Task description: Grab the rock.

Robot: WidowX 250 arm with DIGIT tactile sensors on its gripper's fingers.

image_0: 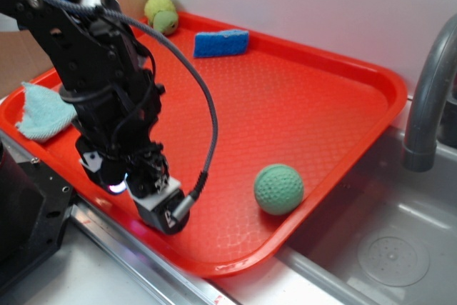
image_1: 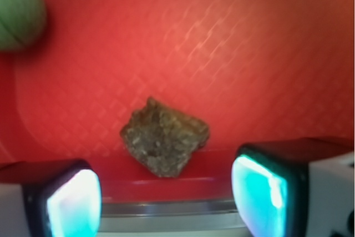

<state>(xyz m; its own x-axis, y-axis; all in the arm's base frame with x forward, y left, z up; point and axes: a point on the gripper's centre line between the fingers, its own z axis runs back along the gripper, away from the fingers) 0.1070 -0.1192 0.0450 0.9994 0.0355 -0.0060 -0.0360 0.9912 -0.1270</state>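
The rock (image_1: pixel 165 137), a lumpy brown-grey stone, lies on the red tray (image_1: pixel 222 37) close to its near rim. In the wrist view it sits between and just beyond my two lit fingertips (image_1: pixel 72 201), apart from both. My gripper (image_1: pixel 166 198) is open and empty. In the exterior view the gripper (image_0: pixel 136 180) is down at the tray's front-left rim, and the arm hides the rock there.
A dimpled green ball (image_0: pixel 278 189) rests near the tray's front-right rim (image_0: pixel 235 266); it shows at the wrist view's top left (image_1: pixel 19 12). A yellow-green plush toy (image_0: pixel 162 12) and blue sponge (image_0: pixel 221 43) lie at the back, a light-blue cloth (image_0: pixel 43 111) at the left. A faucet (image_0: pixel 428 91) and sink (image_0: pixel 385 248) stand right.
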